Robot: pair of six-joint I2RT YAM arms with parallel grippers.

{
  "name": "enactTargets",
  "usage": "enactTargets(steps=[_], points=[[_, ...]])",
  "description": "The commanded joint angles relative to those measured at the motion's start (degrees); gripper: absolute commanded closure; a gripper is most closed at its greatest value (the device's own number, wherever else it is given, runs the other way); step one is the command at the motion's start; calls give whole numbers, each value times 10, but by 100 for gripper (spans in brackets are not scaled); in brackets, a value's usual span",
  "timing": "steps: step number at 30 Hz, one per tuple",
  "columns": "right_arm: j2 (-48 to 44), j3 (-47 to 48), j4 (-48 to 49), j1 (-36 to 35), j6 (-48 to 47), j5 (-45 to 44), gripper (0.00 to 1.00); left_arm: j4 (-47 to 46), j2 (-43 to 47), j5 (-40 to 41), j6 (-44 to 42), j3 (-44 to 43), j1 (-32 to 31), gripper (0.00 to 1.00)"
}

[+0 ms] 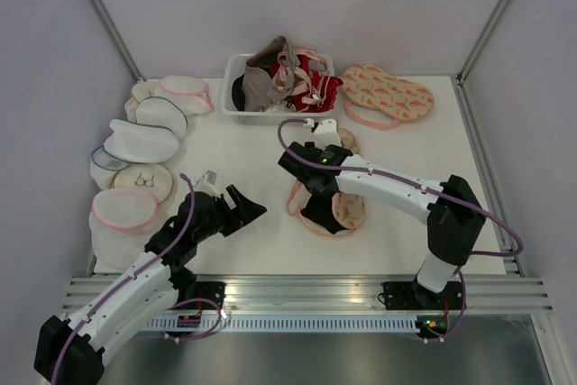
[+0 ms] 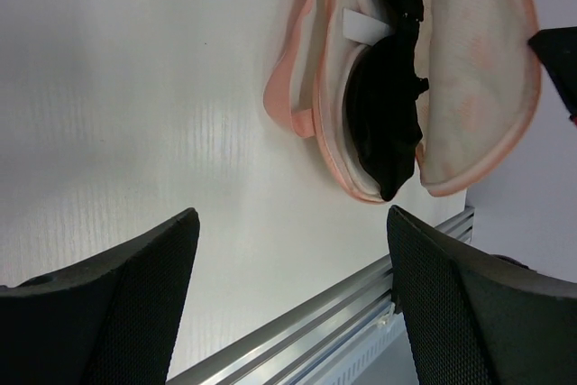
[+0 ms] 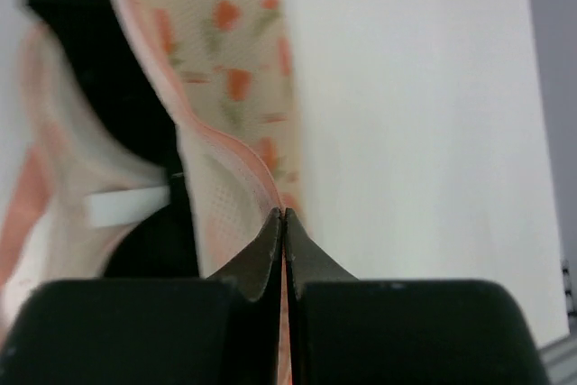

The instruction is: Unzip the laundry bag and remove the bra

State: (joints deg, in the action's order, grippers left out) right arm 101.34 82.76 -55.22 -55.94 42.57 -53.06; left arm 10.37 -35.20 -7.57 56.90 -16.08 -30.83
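The laundry bag (image 1: 349,211) lies mid-table with its zip open and its upper flap lifted. Its peach watermelon print shows in the right wrist view (image 3: 236,60), and its pale inner lining in the left wrist view (image 2: 473,87). The black bra (image 1: 321,215) lies inside it, partly uncovered (image 2: 383,119) (image 3: 122,96). My right gripper (image 1: 315,185) is shut on the pink-trimmed edge of the flap (image 3: 284,215). Left of the bag, apart from it, my left gripper (image 1: 238,206) hangs open over bare table (image 2: 293,299).
A white basket (image 1: 236,113) of red, grey and pink garments stands at the back. Another watermelon-print pouch (image 1: 388,95) lies at the back right. Several white mesh pouches (image 1: 144,142) are piled along the left side. A metal rail (image 1: 306,290) runs along the near edge.
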Motion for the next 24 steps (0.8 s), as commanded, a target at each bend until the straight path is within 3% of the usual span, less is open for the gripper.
enactTargets(steps=[1,9,11,12,14,15,18,19,24], points=[[-66,-67,-60,56,82,-69,100,-18,-12,-9,-33,-27,2,12],[-233,-220,-57,243,150,-97,98,-118,-93,-96,-113,-83,2,12],[-261,-224,-53,272,149,-110,84,-128,-139,-113,-127,-112,2,12],[-287,-223,-37,274,127,-98,65,-133,-154,-129,-137,-122,2,12],[-318,-233,52,273,15,-51,50,-146,-194,-142,-144,-147,2,11],[-347,-240,86,273,-21,24,39,-149,-203,-148,-146,-157,2,12],[-401,-283,214,274,-135,153,26,-151,-218,-140,-146,-162,2,12],[-409,-304,257,274,-148,229,23,-150,-215,-135,-145,-156,2,12],[-406,-369,372,280,-162,414,20,-135,-173,-109,-140,-128,2,11]])
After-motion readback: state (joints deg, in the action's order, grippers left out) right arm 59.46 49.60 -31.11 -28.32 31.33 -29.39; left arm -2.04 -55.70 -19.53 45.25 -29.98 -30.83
